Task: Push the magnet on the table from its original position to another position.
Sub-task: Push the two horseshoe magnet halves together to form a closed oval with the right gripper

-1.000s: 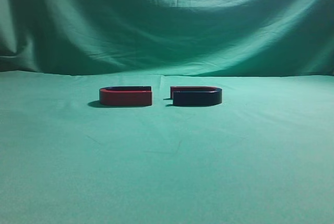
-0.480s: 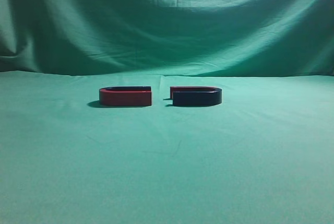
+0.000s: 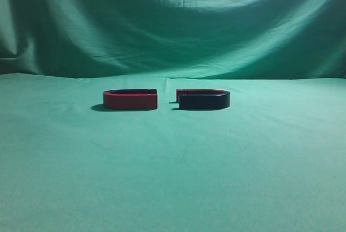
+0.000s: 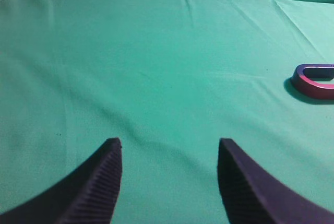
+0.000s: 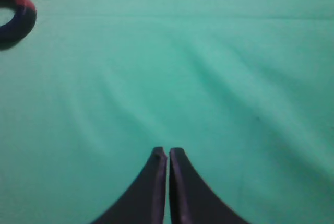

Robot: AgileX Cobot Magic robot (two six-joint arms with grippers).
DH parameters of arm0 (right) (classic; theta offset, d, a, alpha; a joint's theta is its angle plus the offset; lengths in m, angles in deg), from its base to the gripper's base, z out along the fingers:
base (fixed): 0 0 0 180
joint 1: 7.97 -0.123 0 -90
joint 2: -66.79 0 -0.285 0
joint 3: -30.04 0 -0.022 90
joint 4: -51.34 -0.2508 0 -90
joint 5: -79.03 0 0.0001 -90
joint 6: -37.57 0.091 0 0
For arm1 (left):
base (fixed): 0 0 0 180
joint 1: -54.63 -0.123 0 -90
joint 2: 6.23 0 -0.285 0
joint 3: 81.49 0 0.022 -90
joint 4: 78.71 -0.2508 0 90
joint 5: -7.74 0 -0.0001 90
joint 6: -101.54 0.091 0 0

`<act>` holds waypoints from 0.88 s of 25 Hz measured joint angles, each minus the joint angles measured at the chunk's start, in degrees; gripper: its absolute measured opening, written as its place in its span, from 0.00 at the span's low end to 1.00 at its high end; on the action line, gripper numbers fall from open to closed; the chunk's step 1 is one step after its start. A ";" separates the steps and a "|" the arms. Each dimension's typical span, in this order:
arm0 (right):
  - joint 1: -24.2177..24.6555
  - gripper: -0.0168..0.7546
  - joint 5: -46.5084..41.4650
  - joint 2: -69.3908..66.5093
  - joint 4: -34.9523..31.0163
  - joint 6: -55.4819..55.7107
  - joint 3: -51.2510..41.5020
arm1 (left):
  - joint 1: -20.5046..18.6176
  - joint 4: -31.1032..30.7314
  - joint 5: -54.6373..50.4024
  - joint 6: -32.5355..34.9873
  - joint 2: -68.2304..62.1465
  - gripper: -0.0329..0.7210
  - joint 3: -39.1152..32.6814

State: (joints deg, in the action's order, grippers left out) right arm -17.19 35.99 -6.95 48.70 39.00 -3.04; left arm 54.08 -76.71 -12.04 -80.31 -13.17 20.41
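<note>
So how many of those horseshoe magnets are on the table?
2. The red-fronted magnet lies left of centre; the dark-fronted magnet lies just right of it, open ends facing, apart. None looks hidden.

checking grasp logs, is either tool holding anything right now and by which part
Nothing is held. The left tool is open over bare green cloth table; the right tool is shut on nothing.

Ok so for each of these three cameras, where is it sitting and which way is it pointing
Exterior: low at table height, facing the curtain; both magnets, no robot parts.
Left wrist: above the cloth, looking forward past the open left gripper; red-sided magnet at right edge, also in exterior.
Right wrist: looking down past the shut right gripper; the magnet top left, shared with exterior.
</note>
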 joint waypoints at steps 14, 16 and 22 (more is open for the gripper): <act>-11.19 0.02 -4.22 -27.77 -4.44 -1.89 21.10 | 0.00 0.00 0.00 0.00 0.00 0.57 0.00; -11.81 0.02 -5.27 -32.26 -4.44 -1.32 25.35 | 0.00 0.00 0.00 0.00 0.00 0.57 0.00; -13.66 0.02 -8.12 -43.88 -4.32 0.39 36.60 | 0.00 0.00 0.00 0.00 0.00 0.57 0.00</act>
State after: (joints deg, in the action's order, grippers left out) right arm -30.86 27.87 -50.83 44.38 39.39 33.55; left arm 54.08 -76.71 -12.04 -80.31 -13.17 20.41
